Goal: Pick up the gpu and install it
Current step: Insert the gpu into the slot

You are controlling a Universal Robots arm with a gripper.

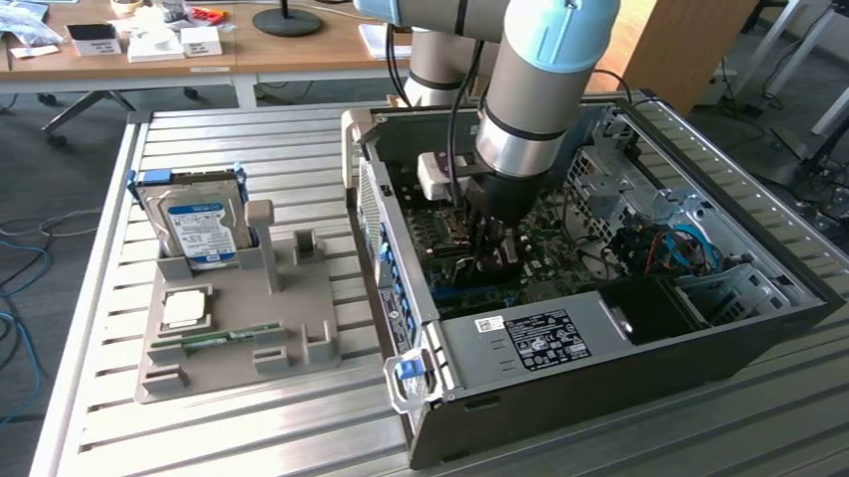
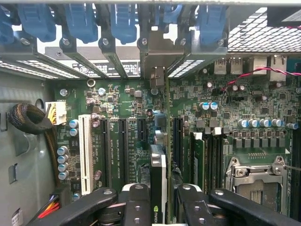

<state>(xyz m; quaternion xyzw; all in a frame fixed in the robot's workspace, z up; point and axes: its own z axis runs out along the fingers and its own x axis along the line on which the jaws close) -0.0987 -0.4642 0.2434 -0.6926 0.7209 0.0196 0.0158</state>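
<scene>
Green gpu (image 2: pixel 158 188) stands edge-on over the motherboard (image 2: pixel 127 141) slots inside the open computer case (image 1: pixel 743 328) on the table (image 1: pixel 265 427), pinched between the gripper (image 2: pixel 160 207) jaws.

Arm (image 1: pixel 531 89): light-blue/silver tube, black cable; fingers (image 2: pixel 136 207) black, prob. screwed.

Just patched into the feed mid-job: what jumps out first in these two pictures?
The arm reaches down into the open computer case, its gripper low over the green motherboard. In the wrist view the jaws are shut on the gpu, held edge-on above the expansion slots, in line with the silver bracket opening at the case's rear wall. On the exterior view's left, a grey tray holds a blue-labelled hard drive.
</scene>
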